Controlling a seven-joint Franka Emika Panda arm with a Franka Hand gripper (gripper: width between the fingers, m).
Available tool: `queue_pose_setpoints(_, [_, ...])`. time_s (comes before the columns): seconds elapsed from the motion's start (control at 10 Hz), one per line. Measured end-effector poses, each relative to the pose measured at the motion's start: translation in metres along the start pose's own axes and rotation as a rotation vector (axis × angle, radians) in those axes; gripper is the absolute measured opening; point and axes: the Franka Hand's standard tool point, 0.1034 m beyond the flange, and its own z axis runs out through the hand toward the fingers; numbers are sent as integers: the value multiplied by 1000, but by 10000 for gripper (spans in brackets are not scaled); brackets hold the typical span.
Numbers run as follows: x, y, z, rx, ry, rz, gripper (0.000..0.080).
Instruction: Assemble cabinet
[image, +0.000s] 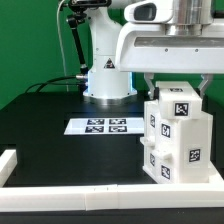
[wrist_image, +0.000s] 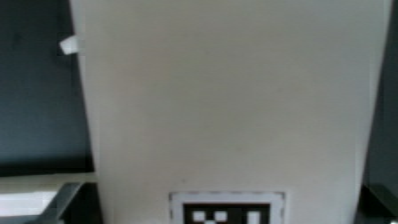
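Currently cabinet (image: 178, 135) stands upright near the rail (image: 60, 187) at worktop (image: 50, 120) edge; claw (image: 176, 84) grips its top.

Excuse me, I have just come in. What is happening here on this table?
A robot arm is working on a white cabinet covered with square marker tags. The cabinet stands on the black table at the exterior view's right, near the low white rail. The end effector is directly above it, at its top; it grips the cabinet. The marker board lies flat nearby.
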Motion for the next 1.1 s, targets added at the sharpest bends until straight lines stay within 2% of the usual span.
queue_pose_setpoints(0.1, [-1,-1,0,1,1,97,558])
queue_pose_setpoints(0.7, [-4,-14,1,48,-5,664,558])
queue_pose_setpoints(1.1, [-7,-22,0,55,-23,1001,560])
